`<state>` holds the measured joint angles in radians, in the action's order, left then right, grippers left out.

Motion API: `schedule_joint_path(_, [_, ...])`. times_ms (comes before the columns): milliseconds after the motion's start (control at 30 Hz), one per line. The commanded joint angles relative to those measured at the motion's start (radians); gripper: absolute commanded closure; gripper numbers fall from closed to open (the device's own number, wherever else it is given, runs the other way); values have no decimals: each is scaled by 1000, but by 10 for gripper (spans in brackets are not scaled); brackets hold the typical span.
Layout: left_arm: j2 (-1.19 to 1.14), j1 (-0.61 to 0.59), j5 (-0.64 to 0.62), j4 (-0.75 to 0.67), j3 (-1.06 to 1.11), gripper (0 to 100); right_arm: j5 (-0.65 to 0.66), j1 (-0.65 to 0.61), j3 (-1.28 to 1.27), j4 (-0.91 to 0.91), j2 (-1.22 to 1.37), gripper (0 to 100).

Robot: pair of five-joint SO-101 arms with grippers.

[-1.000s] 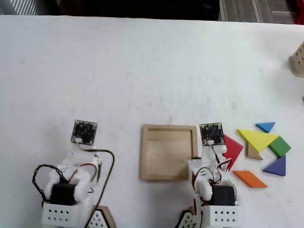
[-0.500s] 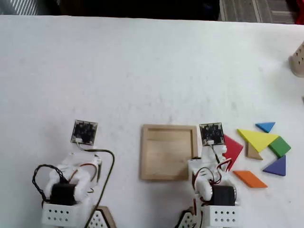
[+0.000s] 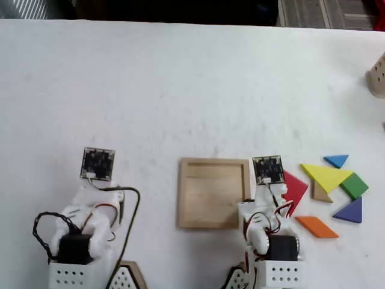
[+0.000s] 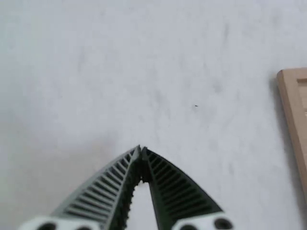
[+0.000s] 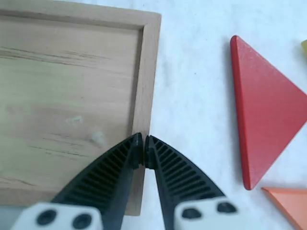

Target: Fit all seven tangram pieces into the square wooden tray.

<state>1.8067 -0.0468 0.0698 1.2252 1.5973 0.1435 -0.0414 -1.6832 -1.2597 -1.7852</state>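
Since 1 s ago: L arm [image 3: 84,223] shifted a bit toward 10 o'clock, away from tray [image 3: 180,192]; R arm [image 3: 267,235] same place. L fingers [image 4: 168,187] closed, empty, over bare tabletop [image 3: 180,90]. R fingers [image 5: 177,177] closed, empty, tips at tray's 3 o'clock rim. Tray empty. All seven pieces [image 3: 326,176] loose at 3 o'clock of tray, red triangle [image 3: 295,189] nearest. Likely only the start: nothing picked yet.
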Motion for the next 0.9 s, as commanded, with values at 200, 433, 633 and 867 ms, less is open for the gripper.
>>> schedule_joint_path(200, [12, -5, 38, -58, -138, 938, -3, 5, -8, -7, -8, 981])
schedule_joint_path(433, [-8, -12, 37, -14, -298, 834, -3, 5, -8, -7, -8, 981])
schedule_joint_path(633, [-344, -7, 29, -92, -457, 846, -3, 5, -8, -7, -8, 981])
schedule_joint_path(867, [-817, -4, -147, -195, -635, 846, -3, 5, -8, -7, -8, 981])
